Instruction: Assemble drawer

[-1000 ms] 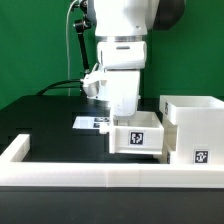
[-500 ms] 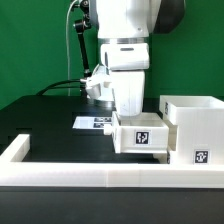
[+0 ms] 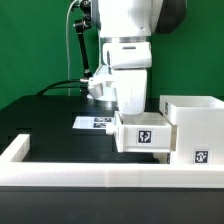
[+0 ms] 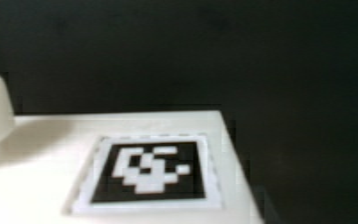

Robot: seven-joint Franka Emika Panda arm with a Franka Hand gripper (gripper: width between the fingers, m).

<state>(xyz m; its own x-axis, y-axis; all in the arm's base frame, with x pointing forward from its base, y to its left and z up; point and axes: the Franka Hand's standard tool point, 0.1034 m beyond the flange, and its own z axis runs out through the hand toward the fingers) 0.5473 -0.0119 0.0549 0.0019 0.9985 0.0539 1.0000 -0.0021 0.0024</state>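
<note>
A small white open-topped tray [image 3: 143, 134] with a square tag on its front sits against the left side of the large white boxy housing [image 3: 195, 120] at the exterior view's right. My gripper [image 3: 130, 111] reaches down into the tray at its back wall. Its fingertips are hidden behind the tray, and it appears shut on that wall. The wrist view shows a white tagged face of the tray [image 4: 149, 170] close up, with the black table [image 4: 194, 50] beyond it. A blurred white finger shows at its left edge. The second small tray is out of view.
The marker board [image 3: 90, 122] lies flat on the black table behind and to the left of the tray. A long low white rim [image 3: 100, 176] runs along the table's front, with a raised corner at the left [image 3: 15, 150]. A black cable hangs behind the arm.
The gripper and the small tray have moved together toward the exterior view's right, bringing the tray up to the housing's side.
</note>
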